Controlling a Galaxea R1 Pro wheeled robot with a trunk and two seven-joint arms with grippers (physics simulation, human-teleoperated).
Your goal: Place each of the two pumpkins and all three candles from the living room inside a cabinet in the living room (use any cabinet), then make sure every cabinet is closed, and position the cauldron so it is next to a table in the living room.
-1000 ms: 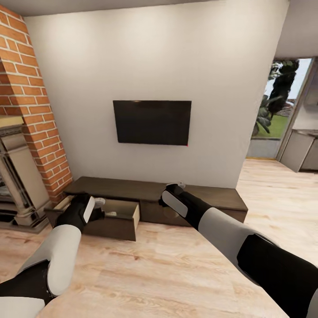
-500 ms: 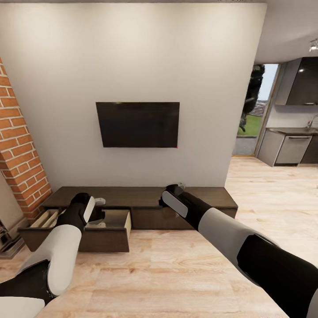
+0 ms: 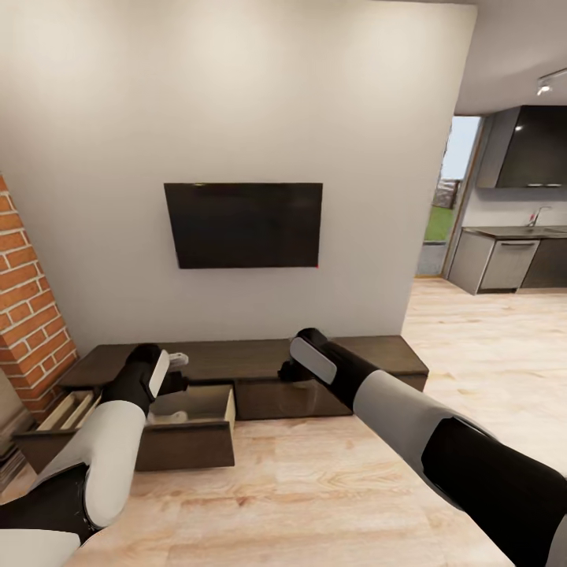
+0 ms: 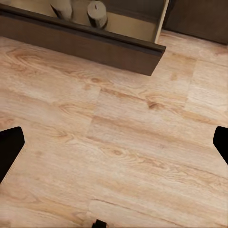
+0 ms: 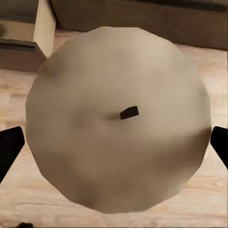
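Candle (image 5: pixel 118 118), matt grey-beige, faceted round its rim and carrying a short dark wick at its centre, sits gripped in the right end effector (image 5: pixel 116 145), whose black fingertips (image 5: pixel 9 147) press its two sides in the right wrist view; past its edge lie pale wood-grain floor planks and the dark-brown cabinet front. The head view shows that arm's glossy black and white shell reaching toward the cabinet (image 3: pixel 346 358), with the candle itself hidden behind the wrist. The left end effector (image 4: pixel 114 147) is spread wide with nothing between its black fingertips (image 4: pixel 10 145), over plank floor (image 4: pixel 118 142) in the left wrist view. Beyond it that view looks into the pulled-out drawer (image 4: pixel 90 42), smooth dark front and pale beige inside, where two more stubby candles (image 4: pixel 97 13) stand upright close together. In the head view the drawer (image 3: pixel 189 445) juts from the cabinet's left end, below a flat black wall screen (image 3: pixel 242 224) on a plain white wall, beside red brickwork (image 3: pixel 27 315). No writing is legible.
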